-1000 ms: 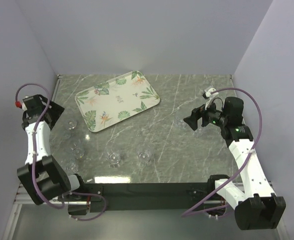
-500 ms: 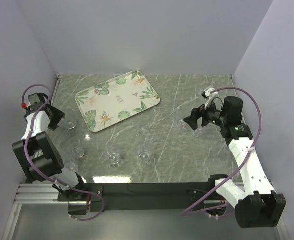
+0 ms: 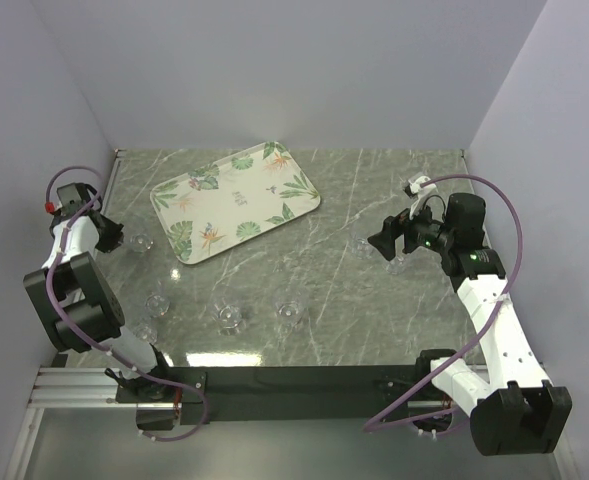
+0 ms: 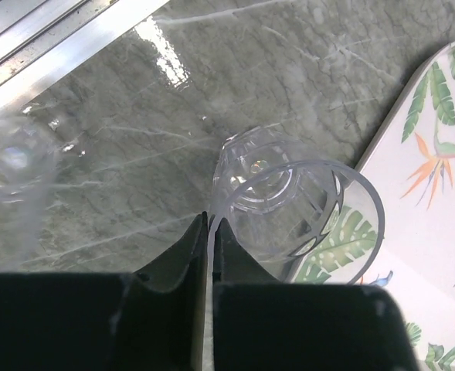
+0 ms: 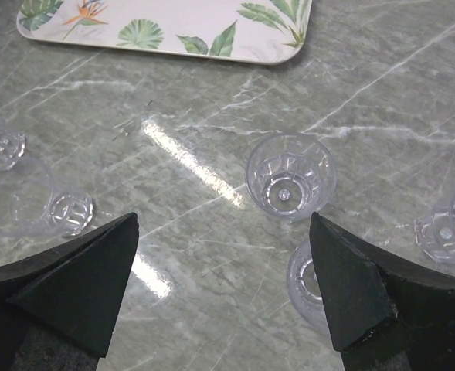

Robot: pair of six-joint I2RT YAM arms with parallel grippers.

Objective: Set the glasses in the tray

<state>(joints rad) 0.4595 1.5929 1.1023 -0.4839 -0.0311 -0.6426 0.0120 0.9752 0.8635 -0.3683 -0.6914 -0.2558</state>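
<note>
My left gripper (image 4: 209, 222) is shut on the near rim of a clear glass (image 4: 289, 202), which stands on the marble right beside the leaf-printed tray (image 4: 436, 193). From above, this left gripper (image 3: 111, 236) and its glass (image 3: 142, 243) sit at the tray's (image 3: 236, 200) left corner. My right gripper (image 3: 384, 243) hangs open over the right side; in the right wrist view its fingers (image 5: 96, 263) stand wide apart with nothing between them. One glass (image 5: 290, 176) stands ahead of this gripper (image 5: 223, 224) and another glass (image 5: 306, 287) is half hidden by the right finger.
Loose glasses stand near the front of the table (image 3: 156, 303), (image 3: 230, 318), (image 3: 290, 315), and one more lies low at the left (image 3: 144, 332). A further glass (image 5: 446, 229) shows at the right wrist view's right edge. The table's metal rail (image 4: 57, 35) runs close behind the left gripper.
The left arm swung in toward the glass by the tray's corner and its jaws closed on the rim. The right arm has hardly moved and stays open.
</note>
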